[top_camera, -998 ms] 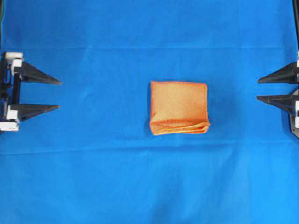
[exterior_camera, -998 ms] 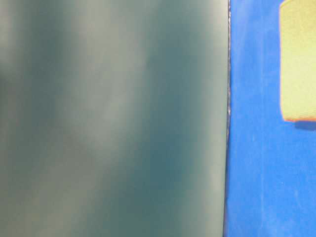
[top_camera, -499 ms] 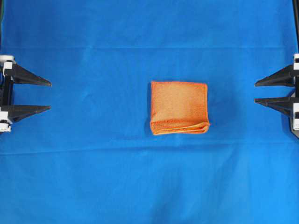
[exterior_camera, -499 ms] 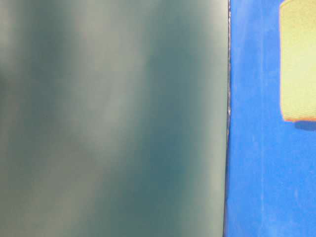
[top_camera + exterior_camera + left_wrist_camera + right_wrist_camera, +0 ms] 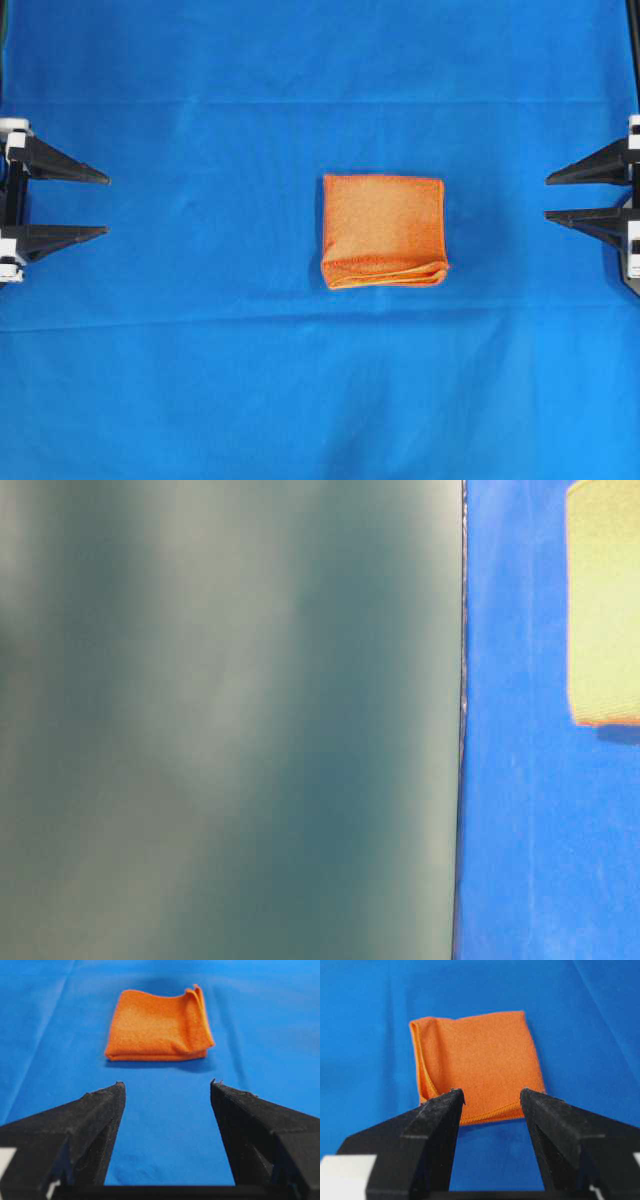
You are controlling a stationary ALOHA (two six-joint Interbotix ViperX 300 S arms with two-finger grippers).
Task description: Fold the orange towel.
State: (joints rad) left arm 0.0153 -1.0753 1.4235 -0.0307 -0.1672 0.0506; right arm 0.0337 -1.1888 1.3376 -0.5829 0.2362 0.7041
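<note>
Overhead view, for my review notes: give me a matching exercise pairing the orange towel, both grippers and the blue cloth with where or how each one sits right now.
Column one:
1. orange towel
2. left gripper
3. right gripper
4. blue cloth

Column two:
A. open and empty at the right edge
B. spread flat, covering the whole work surface
C. folded into a small stack in the middle, layered edges toward the bottom of the view
D. open and empty at the left edge

Pairs: 1-C, 2-D, 3-A, 4-B
</note>
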